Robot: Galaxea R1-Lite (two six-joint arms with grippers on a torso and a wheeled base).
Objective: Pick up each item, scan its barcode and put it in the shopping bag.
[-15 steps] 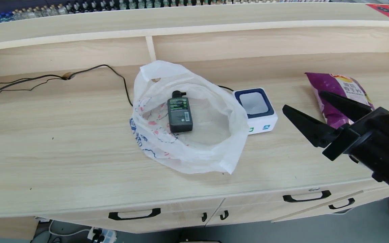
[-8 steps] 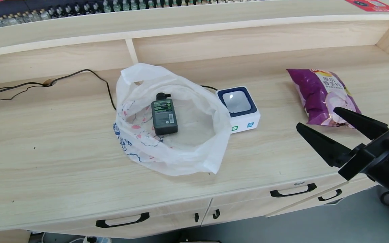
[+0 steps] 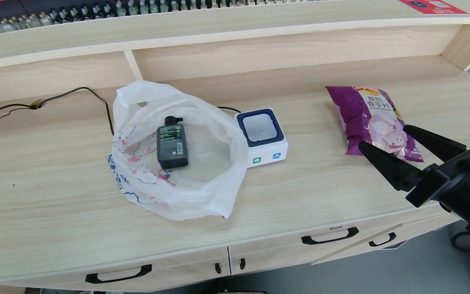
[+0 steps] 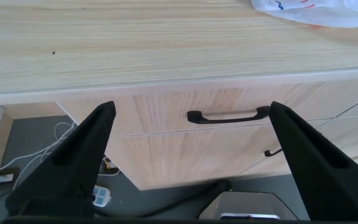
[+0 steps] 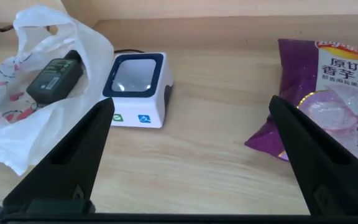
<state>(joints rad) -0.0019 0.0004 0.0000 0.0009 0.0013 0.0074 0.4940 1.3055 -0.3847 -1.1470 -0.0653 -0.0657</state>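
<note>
A purple chip bag (image 3: 371, 120) (image 5: 337, 102) lies flat on the right of the wooden counter (image 3: 300, 183). My right gripper (image 3: 386, 141) (image 5: 191, 115) hovers open just in front of the bag's near end, with nothing between its fingers. A white barcode scanner (image 3: 262, 136) (image 5: 138, 90) with a dark blue rim stands mid-counter. Left of it the white shopping bag (image 3: 169, 153) (image 5: 27, 93) lies open with a dark bottle (image 3: 171, 143) (image 5: 53, 76) inside. My left gripper (image 4: 191, 115) is open, low in front of the counter's drawers.
Black cables (image 3: 55, 100) trail across the counter's back left. A raised shelf wall (image 3: 259, 49) runs along the back. Drawers with black handles (image 3: 329, 237) (image 4: 229, 116) line the front. Bare counter lies left of the shopping bag and between scanner and chips.
The head camera has panned right, so everything shifts left in view. My right gripper, still open, has drawn closer to the chip bag's near end.
</note>
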